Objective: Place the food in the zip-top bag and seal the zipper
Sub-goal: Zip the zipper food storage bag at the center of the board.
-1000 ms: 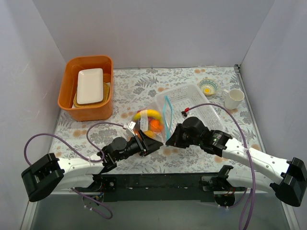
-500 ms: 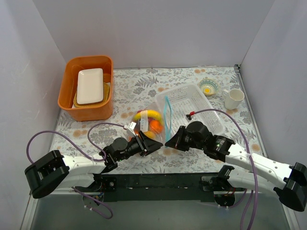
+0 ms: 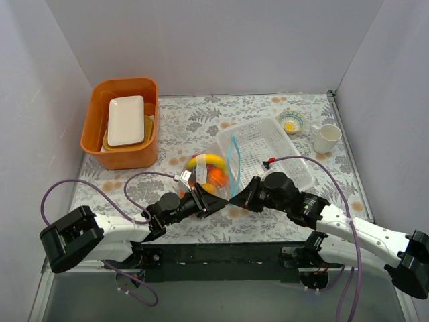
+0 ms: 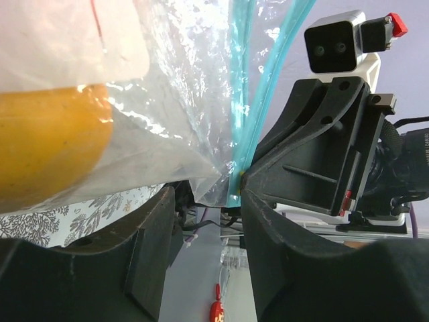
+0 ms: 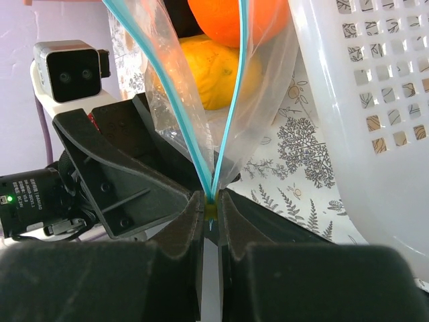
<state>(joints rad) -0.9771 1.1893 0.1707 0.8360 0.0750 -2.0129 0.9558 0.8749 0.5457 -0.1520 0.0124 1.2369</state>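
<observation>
The clear zip-top bag lies mid-table with the food inside: a banana and an orange show through it. Its light blue zipper runs along the right side, mouth still spread. In the right wrist view an orange and a yellow fruit sit behind the two zipper strips. My right gripper is shut on the zipper's near end, on a small yellow slider. My left gripper is open, its jaws either side of the bag's near corner. The two grippers face each other.
An orange bin holding a white plate stands at the back left. A white perforated basket lies right beside the bag. A small bowl and a white mug stand at the back right.
The right arm has turned a little while its gripper stays at the bag's near end. The left arm has shifted slightly right. The bag has barely moved.
</observation>
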